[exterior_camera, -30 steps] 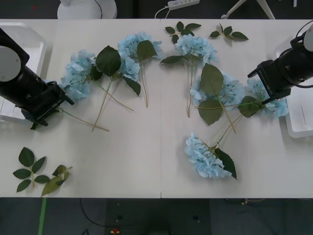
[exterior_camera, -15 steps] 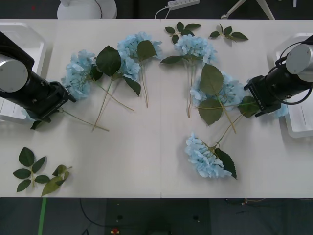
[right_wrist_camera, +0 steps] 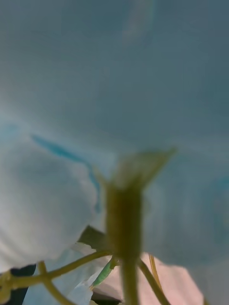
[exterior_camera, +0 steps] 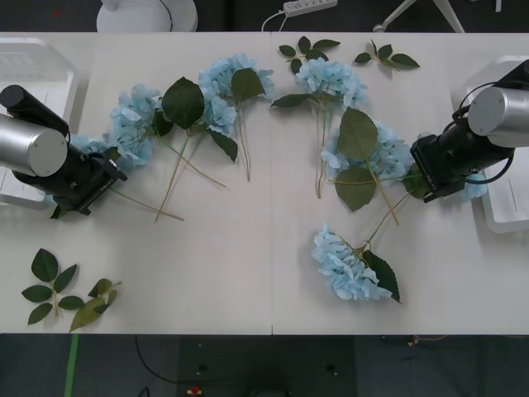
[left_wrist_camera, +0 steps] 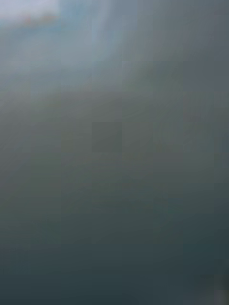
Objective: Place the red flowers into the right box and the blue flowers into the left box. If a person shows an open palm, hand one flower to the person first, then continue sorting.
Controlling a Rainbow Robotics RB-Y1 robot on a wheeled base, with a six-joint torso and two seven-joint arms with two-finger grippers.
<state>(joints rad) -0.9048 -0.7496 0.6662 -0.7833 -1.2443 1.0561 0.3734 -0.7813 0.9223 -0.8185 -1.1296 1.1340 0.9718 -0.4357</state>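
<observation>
Blue flowers (exterior_camera: 223, 87) spread across upper middle of frame; none in left box (exterior_camera: 33, 62) at upper left or right box (exterior_camera: 508, 203) at right edge; left gripper (exterior_camera: 103, 174) low over leftmost bloom, right gripper (exterior_camera: 423, 175) over rightmost; cannot tell finger state; risk: overlapping stems drag neighbours.

Both arms: silver round forearm (exterior_camera: 29, 149), black wrist housing (exterior_camera: 78, 178), thin black cable on right arm (exterior_camera: 494, 165).

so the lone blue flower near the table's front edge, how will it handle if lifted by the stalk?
That blue flower is probably top-heavy: big fluffy head, thin stalk, so it may droop or swing. Likely light. The petals look soft and should tolerate contact.
</observation>
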